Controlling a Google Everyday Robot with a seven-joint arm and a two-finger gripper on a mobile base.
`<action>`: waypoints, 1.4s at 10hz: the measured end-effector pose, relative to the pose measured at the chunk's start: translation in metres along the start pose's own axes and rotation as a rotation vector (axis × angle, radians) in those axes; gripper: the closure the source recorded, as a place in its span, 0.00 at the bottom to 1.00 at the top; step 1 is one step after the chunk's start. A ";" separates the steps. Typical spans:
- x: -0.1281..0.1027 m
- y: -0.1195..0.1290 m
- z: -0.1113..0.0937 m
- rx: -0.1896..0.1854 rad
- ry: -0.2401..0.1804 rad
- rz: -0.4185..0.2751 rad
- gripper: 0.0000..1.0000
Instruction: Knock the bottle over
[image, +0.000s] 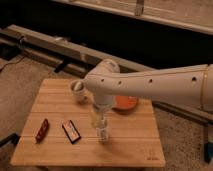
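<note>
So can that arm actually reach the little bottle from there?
Probably yes: the gripper hangs right at the top of the bottle, nothing between them; the cup and bowl sit farther back.

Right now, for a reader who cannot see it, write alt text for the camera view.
The robot's gripper hangs just over the upright bottle on a wooden table. A white cup and orange bowl stand behind it.

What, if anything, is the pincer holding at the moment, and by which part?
It cannot be told. The pincer hangs right at the top of the upright bottle, but a grip on it is not visible.
</note>
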 end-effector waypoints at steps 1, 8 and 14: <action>0.000 -0.003 0.003 0.018 0.020 -0.004 0.20; 0.002 -0.006 0.015 -0.026 0.055 -0.030 0.20; 0.003 -0.008 0.015 -0.047 0.044 -0.028 0.20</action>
